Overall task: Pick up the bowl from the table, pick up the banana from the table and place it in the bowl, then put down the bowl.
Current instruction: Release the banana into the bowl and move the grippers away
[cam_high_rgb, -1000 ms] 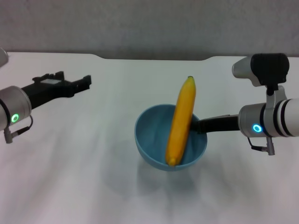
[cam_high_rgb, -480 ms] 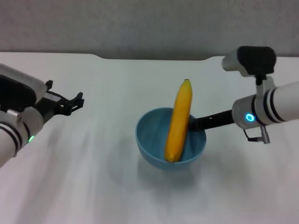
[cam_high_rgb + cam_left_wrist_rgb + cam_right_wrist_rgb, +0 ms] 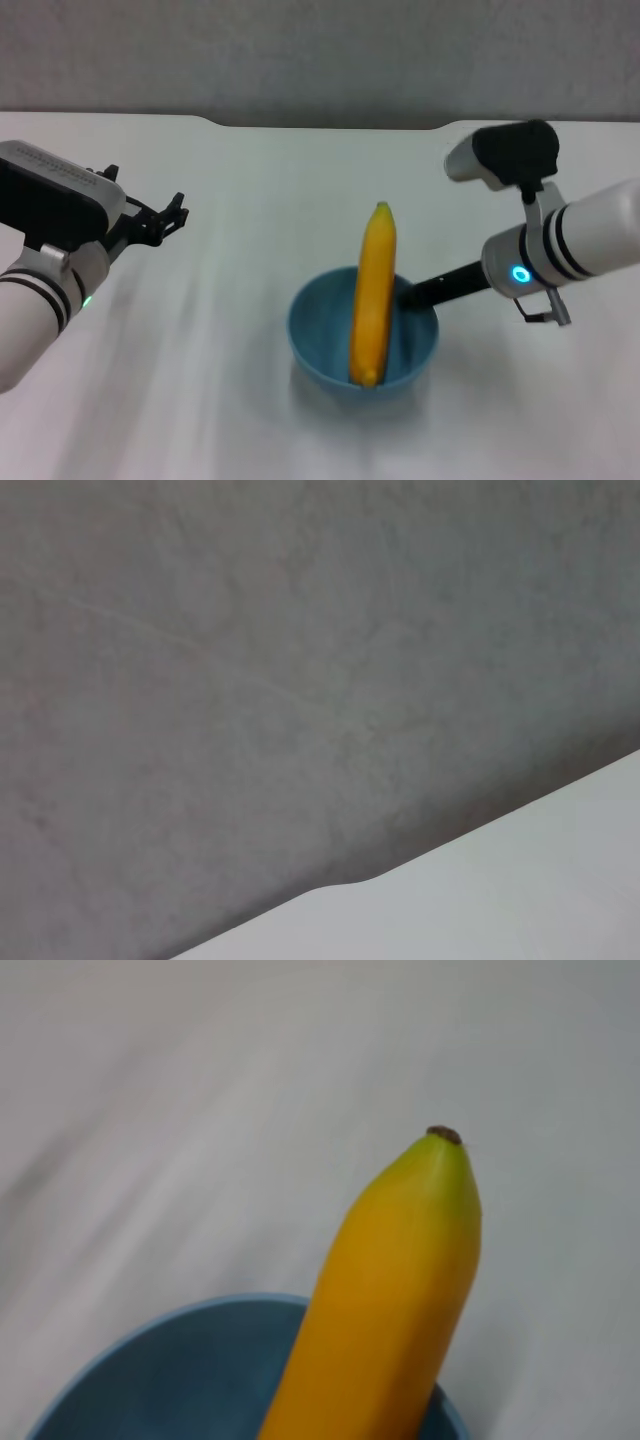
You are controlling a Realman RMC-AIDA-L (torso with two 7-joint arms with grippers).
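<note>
Fingers of our right gripper (image 3: 412, 294) reach the far-right rim of the round, glossy light-blue bowl (image 3: 320, 335); the banana hides their tips, so we cannot tell how the jaws stand, though we judge them clamped on the rim. Left gripper (image 3: 165, 218) hangs well apart on our left, over the plain white table (image 3: 200, 400), its dark fingers spread and holding nothing.

Curved, smooth yellow-orange banana (image 3: 371, 295) lies propped in the bowl, lower end on the near inner wall, upper end leaning out past the far rim, small dark tip (image 3: 443, 1134) up. It is longer than the bowl is wide.

Step in hand, by our reading: putting the bowl down, banana already loaded. Whether the base touches the table we cannot say. Next move calls for a level, slow descent and a clean release, lest the banana tip out.
</note>
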